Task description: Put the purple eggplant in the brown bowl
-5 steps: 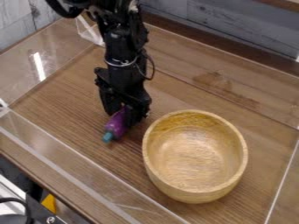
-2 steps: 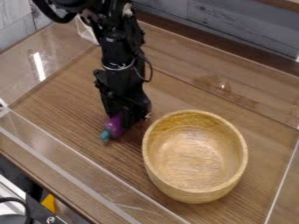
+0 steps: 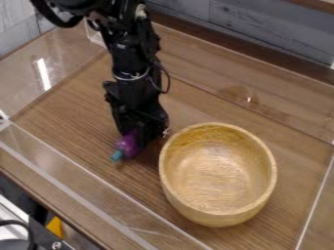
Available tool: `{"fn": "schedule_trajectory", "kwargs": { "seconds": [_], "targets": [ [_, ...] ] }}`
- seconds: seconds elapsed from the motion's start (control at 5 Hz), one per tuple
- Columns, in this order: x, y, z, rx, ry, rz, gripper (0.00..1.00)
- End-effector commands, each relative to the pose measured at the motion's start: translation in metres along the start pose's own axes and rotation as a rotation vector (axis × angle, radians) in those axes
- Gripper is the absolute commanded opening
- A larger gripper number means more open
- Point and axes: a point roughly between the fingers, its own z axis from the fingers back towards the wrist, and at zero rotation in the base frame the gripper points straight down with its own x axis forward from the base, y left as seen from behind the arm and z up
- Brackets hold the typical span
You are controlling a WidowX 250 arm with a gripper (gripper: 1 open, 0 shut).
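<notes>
The purple eggplant (image 3: 127,146) lies on the wooden table just left of the brown bowl, its teal stem end pointing toward the lower left. My black gripper (image 3: 135,136) points straight down over it, its fingers shut on the eggplant's upper end. Only the eggplant's upper end is hidden by the fingers. The brown bowl (image 3: 217,172) sits empty at the right of the gripper, its rim a short way from the eggplant.
A clear plastic wall (image 3: 78,195) runs along the front and left of the table, with another clear panel at the back left. A light tiled wall (image 3: 274,24) stands behind the table.
The fingers have closed onto the eggplant. The arm has moved a little down and to the left, and the eggplant still lies on the table.
</notes>
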Motion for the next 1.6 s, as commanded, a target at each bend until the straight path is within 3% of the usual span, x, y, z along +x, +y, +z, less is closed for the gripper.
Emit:
{"fn": "schedule_trajectory", "kwargs": {
  "seconds": [0.0, 1.4],
  "targets": [
    [0.008, 0.001, 0.019, 0.010, -0.056, 0.011, 0.00],
    [0.011, -0.019, 0.052, -0.050, -0.064, 0.051, 0.00]
  ]
}}
